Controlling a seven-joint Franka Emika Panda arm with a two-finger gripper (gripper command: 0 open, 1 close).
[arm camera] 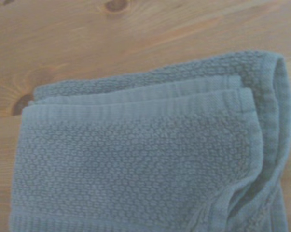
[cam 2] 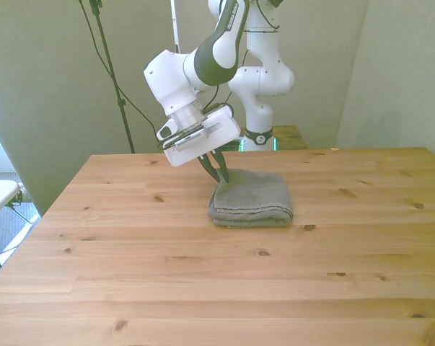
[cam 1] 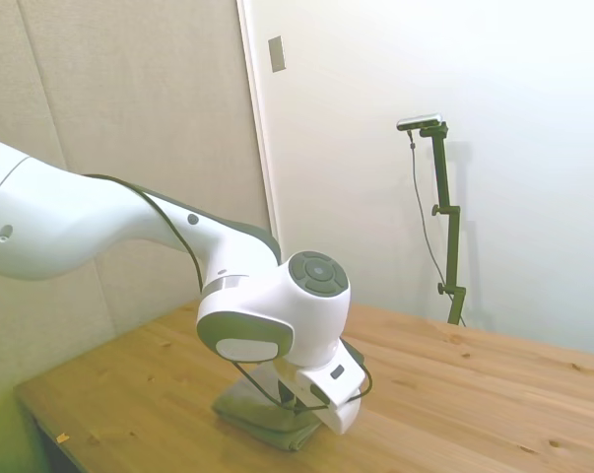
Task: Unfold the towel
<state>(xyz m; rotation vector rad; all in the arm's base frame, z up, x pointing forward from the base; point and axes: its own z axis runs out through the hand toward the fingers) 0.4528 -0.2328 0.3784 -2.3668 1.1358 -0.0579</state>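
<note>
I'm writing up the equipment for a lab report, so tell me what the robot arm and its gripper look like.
The arm is glossy white with rounded segments, grey bands at its joints and a dark round cap on the wrist. A thin black cable runs along it. The gripper has a white boxy body and slim dark fingers.

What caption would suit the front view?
White robot gripper poised at the corner of a folded grey-green towel on a wooden table.
</note>
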